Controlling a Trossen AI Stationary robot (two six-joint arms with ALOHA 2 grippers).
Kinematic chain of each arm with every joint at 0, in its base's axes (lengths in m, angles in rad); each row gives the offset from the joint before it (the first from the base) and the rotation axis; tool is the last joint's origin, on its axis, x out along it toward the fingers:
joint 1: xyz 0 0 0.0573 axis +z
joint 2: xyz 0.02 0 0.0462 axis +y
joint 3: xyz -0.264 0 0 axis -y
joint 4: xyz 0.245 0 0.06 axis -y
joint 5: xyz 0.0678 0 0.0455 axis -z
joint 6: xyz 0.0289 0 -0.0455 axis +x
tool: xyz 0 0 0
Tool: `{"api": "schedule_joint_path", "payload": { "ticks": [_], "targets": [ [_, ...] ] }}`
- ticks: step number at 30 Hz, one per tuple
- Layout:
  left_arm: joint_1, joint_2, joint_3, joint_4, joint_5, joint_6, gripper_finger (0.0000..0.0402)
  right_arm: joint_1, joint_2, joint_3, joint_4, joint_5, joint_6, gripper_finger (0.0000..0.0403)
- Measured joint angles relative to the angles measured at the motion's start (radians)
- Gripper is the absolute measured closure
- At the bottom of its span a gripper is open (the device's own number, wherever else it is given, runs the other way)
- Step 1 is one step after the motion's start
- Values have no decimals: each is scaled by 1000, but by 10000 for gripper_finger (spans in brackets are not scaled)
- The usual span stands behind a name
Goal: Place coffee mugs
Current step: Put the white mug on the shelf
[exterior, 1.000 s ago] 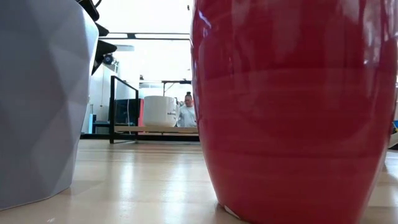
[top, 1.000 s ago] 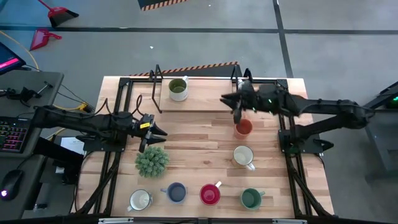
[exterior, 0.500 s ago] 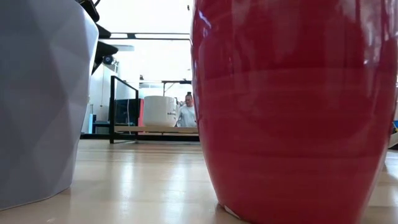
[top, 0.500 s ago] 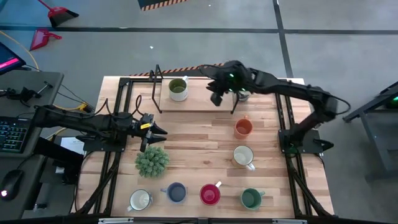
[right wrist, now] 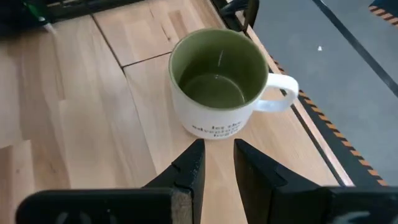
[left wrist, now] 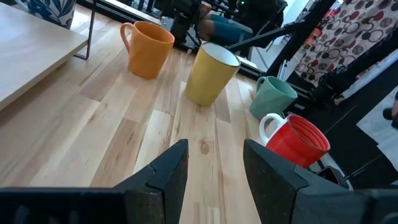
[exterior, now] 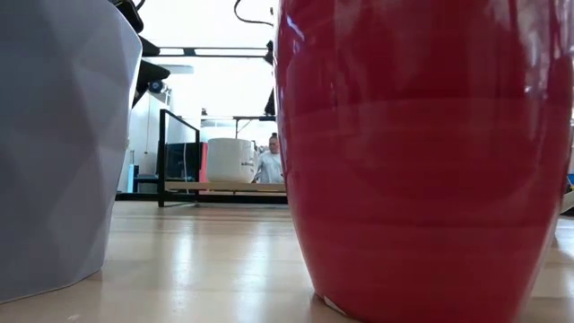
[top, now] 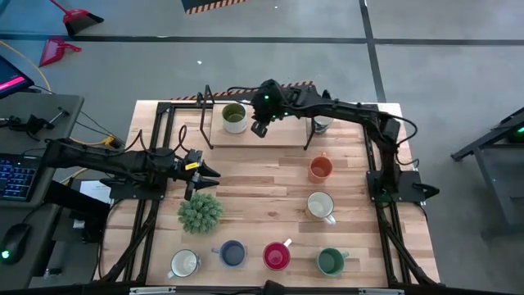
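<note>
Red mug blocks most low-view sight.

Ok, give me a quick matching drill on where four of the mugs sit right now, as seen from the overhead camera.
Things:
1. olive green mug
2. orange mug
3. red mug
4. dark green mug

Places:
A. front row, at the right end
B. on the raised shelf at the back, just ahead of the right pincer
C. front row, between the blue mug and the dark green one
D. on the table right of centre, just in front of the shelf

Pairs: 1-B, 2-D, 3-C, 4-A
</note>
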Motion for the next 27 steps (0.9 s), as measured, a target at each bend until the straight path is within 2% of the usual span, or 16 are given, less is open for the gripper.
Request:
{"api": "schedule_joint_path", "payload": {
  "ticks": [4,15,27],
  "targets": [
    [0,0,0,-4,0,0,259,2,43,9,3,-8,3,341],
    [0,0,0,-21,0,0,259,34,104,10,91,-15,30,396],
    [0,0,0,-21,0,-1,259,35,132,11,131,6,28,402]
  ]
}}
